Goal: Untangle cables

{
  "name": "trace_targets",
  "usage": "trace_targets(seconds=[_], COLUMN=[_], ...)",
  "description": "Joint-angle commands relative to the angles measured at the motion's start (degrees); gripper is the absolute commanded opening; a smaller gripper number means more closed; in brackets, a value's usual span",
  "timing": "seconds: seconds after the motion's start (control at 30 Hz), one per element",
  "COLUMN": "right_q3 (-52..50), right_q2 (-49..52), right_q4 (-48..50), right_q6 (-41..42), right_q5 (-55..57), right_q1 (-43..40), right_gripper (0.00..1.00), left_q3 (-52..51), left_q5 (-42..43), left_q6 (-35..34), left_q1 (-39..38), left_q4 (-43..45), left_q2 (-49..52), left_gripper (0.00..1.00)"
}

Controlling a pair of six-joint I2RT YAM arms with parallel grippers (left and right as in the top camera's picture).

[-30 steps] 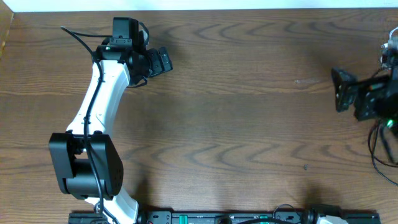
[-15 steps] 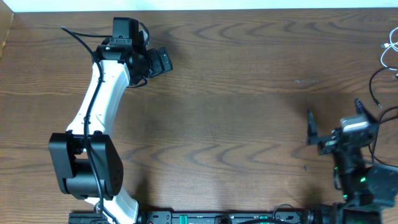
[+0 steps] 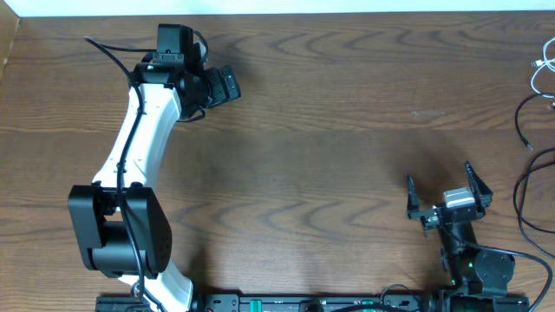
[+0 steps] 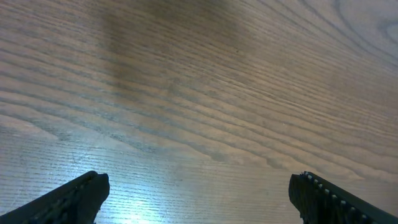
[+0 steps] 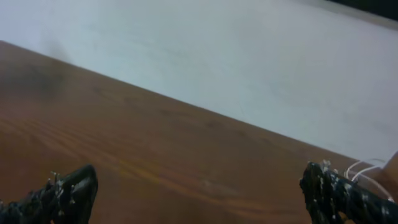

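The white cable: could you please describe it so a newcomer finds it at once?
In the overhead view, go to the brown wooden table's right edge. Near the top corner lies a thin white cable, partly cut off. The thin cords below it are black.

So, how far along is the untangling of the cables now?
Done: the cables lie as loose strands at the right edge of the table, a white one among them, but they run out of view. In hand: nothing; left fingers and right fingers are open and empty over bare wood. Left: whether any knot remains cannot be told.
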Motion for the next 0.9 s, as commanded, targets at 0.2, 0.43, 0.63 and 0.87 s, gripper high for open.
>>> trace_targets(seconds=[0.2, 0.43, 0.63, 0.87], right_q3=[-0.7, -0.7, -0.7, -0.7], right_q2=[-0.5, -0.5, -0.5, -0.5], right_q4=[-4.7, -4.7, -4.7, -4.7], right_q6=[3.1, 3.2, 3.2, 3.2], right_q5=[0.4, 0.4, 0.4, 0.4], right_q1=[0.3, 0.3, 0.3, 0.3], right_gripper=[0.99, 0.99, 0.99, 0.99], left_q3=[-0.2, -0.2, -0.2, -0.2], left_q5=[-0.4, -0.4, -0.4, -0.4], left_q6=[0.3, 0.4, 0.3, 0.4], left_q1=[0.2, 0.2, 0.2, 0.2], left_q4=[-0.2, -0.2, -0.2, -0.2], left_q2=[0.0, 0.0, 0.0, 0.0], left_gripper=[0.98, 0.98, 0.98, 0.98])
